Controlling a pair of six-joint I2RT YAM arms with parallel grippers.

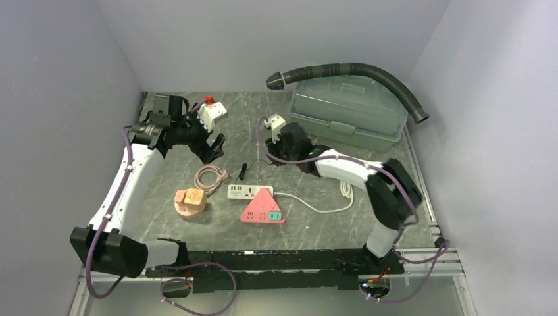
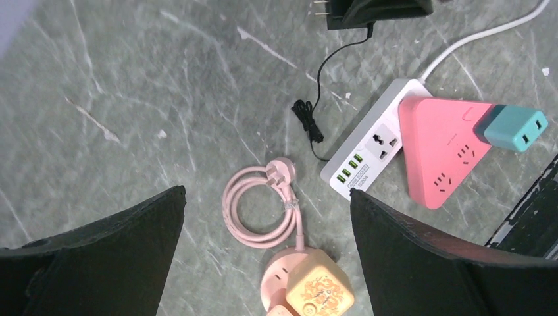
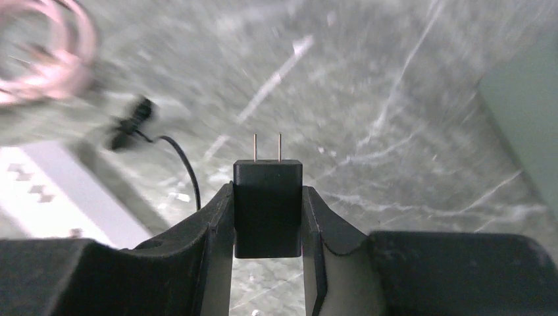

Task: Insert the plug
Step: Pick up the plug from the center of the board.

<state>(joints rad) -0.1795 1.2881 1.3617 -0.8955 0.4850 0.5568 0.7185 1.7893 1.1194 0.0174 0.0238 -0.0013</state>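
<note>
My right gripper [image 3: 268, 192] is shut on a black two-prong plug [image 3: 268, 207], held above the table with its prongs pointing forward. In the top view this gripper [image 1: 275, 143] is behind the white power strip [image 1: 250, 191]. The plug's thin black cord [image 2: 316, 99] trails to the strip [image 2: 368, 148], whose universal socket and USB ports show. The plug's prongs [image 2: 320, 8] show at the top edge of the left wrist view. My left gripper [image 1: 209, 131] is open and empty, high above a coiled pink cable [image 2: 260, 207].
A pink triangular socket [image 1: 263, 209] with a teal adapter [image 2: 516, 128] lies on the strip's right part. A round pink socket with a yellow cube charger [image 1: 190, 201] sits at the front left. A green toolbox [image 1: 349, 112] and a black hose [image 1: 355, 69] are at the back right.
</note>
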